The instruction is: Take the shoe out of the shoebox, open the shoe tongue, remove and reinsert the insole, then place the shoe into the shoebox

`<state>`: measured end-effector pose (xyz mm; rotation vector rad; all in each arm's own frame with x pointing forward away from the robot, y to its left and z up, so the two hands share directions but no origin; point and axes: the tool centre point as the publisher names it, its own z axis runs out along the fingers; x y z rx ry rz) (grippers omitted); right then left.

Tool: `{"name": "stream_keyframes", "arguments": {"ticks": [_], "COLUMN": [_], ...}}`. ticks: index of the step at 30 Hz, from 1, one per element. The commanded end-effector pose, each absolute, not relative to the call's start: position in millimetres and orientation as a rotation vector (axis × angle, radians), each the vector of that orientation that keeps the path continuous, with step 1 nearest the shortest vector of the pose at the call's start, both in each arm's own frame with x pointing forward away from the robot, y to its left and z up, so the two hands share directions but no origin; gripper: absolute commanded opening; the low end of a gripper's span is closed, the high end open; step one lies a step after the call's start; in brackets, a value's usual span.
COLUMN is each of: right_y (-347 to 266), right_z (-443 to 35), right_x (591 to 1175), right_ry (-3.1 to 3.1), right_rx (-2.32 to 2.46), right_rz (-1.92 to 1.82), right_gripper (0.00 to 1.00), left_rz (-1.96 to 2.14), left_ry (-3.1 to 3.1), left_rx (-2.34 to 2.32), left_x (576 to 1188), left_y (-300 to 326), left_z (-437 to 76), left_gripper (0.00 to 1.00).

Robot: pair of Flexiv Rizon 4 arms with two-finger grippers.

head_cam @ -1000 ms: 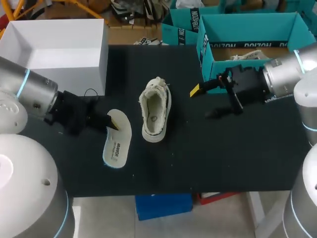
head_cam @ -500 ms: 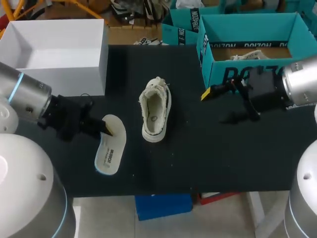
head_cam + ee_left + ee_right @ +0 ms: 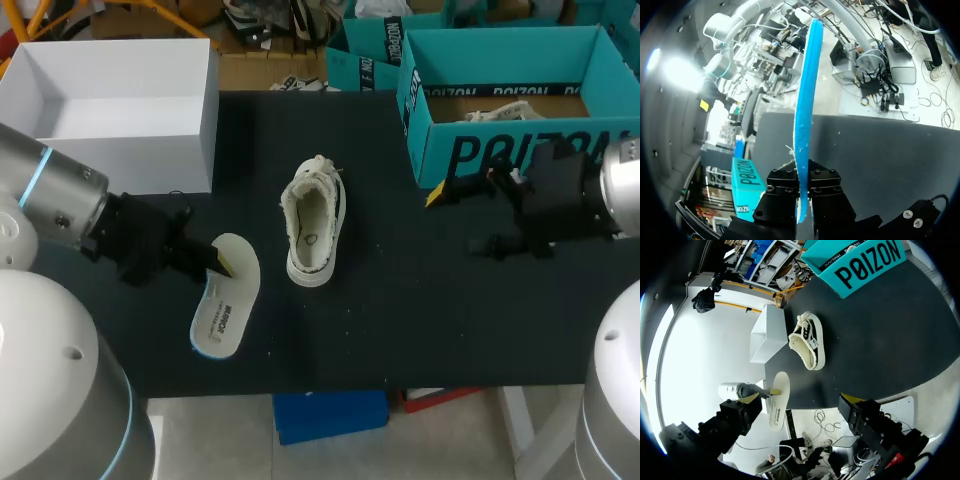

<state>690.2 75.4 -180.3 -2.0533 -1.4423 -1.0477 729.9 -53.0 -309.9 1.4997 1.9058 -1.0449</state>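
left gripper (image 3: pixel 218 262): pinching one end of the white foam insole (image 3: pixel 225 300) with the blue underside  
insole: sticks straight out ahead of those fingers  
shoe: cream low-top sneaker (image 3: pixel 312 222), upright on the black table (image 3: pixel 400 320), between both grippers  
right gripper (image 3: pixel 460 220): fingers spread wide, just beside the teal cardboard shoebox (image 3: pixel 520 150)

Large black block lettering, a brand name, runs along the outer front wall of the teal shoebox (image 3: pixel 470 155). A black band inside its rim repeats the name in smaller teal letters. Small dark print runs lengthwise on the insole (image 3: pixel 225 310). A small round stamp, too small to read, marks the heel lining of the shoe (image 3: pixel 312 225).
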Motion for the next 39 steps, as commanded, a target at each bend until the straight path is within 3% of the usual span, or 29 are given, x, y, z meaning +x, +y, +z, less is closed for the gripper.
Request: {"name": "stream_keyframes", "arguments": {"ticks": [1, 12, 39], "right_y": [73, 73, 73], "right_z": [-178, -178, -178], "right_x": [682, 682, 682], "right_ry": [-1.419, -1.419, -1.419], "right_rx": [-2.108, -2.108, -2.108], "right_rz": [-1.129, -1.129, -1.129], "right_gripper": [1.00, 1.00, 1.00], "left_rz": [-1.063, -1.142, -1.217], "left_ry": [1.898, 1.876, 1.907], "left_rx": [1.537, 1.589, 1.612], "left_x": [725, 731, 816], "left_y": [-66, -99, -143], "left_z": [-309, -322, -360], "left_gripper": [0.00, 0.00, 0.00]}}
